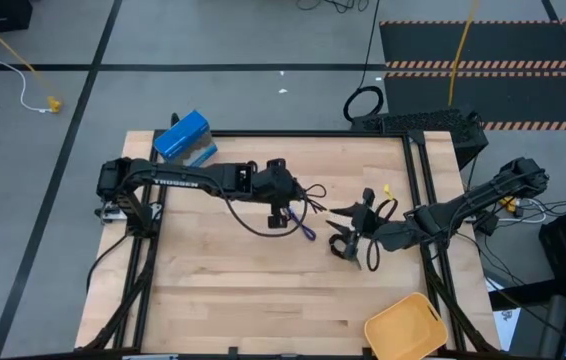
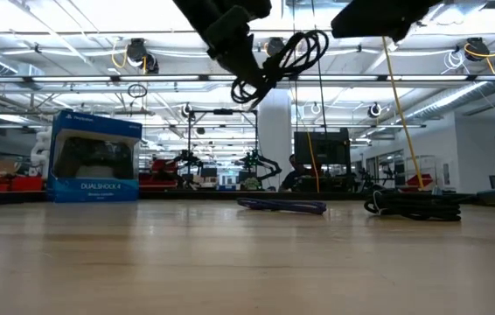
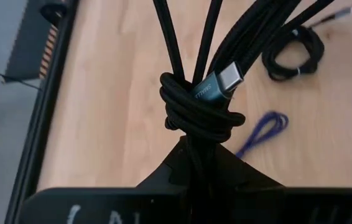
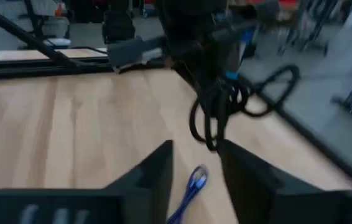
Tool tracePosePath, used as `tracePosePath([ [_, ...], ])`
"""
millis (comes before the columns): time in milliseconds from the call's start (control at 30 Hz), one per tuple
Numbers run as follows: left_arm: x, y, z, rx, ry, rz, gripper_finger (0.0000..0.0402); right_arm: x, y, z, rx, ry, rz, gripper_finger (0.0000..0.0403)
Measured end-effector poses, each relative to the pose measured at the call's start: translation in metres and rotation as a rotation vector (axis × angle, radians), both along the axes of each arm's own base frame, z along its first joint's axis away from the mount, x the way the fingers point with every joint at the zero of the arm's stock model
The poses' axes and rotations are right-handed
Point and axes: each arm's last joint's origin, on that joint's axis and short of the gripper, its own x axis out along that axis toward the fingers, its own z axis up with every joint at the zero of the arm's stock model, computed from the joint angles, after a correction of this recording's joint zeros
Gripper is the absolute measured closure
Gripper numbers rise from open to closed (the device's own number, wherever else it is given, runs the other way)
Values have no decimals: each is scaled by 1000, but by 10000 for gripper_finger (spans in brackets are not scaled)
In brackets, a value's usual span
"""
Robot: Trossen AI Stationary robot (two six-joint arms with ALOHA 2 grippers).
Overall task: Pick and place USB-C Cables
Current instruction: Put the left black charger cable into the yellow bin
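Note:
My left gripper (image 1: 281, 208) is over the table's middle, shut on a coiled black USB-C cable (image 2: 275, 59) that is well above the wood. Its silver plug (image 3: 227, 82) shows in the left wrist view. The blue-purple cable (image 1: 306, 230) lies flat on the table just below and near-right of that gripper. The second black cable (image 1: 384, 210) lies coiled on the table to the right. My right gripper (image 1: 343, 233) hovers open beside that coil. In its wrist view (image 4: 194, 171) it faces the left gripper and the hanging cable (image 4: 216, 112). My left gripper pinches the black cable's bunched strands (image 3: 196, 140) between its two fingers, just beside the tight wrap (image 3: 194, 109) that ties the coil. The fingers slant down from above. The cable is lifted clear, and its loops (image 2: 304, 48) stick out sideways past the fingers.
A blue game-controller box (image 1: 183, 137) stands at the table's far left corner. A yellow bin (image 1: 411, 327) sits at the near right corner. Black frame rails (image 1: 418, 170) run along the table's sides. Bare wood (image 1: 233, 290) lies toward the near edge.

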Motion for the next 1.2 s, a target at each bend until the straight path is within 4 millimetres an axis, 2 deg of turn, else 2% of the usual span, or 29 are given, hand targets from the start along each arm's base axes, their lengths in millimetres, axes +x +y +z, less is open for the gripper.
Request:
tracePosePath([
  [167, 2, -4, 0, 6, -15, -16, 379, 0, -1, 0, -75, 14, -31, 172],
  [333, 8, -6, -13, 21, 24, -39, 380, 0, -2, 1, -105, 24, -30, 98],
  [567, 17, -5, -27, 41, 48, -63, 380, 3, -9, 0, -82, 29, -23, 37],
  [700, 18, -5, -24, 40, 26, -60, 380, 8, -13, -3, -45, 43, 15, 34],
  [967, 17, -8, -22, 40, 16, -66, 380, 26, -18, -14, -65, 53, 21, 56],
  [1200, 17, -9, -22, 39, 16, -68, 380, 28, -20, -16, -76, 64, 16, 109],
])
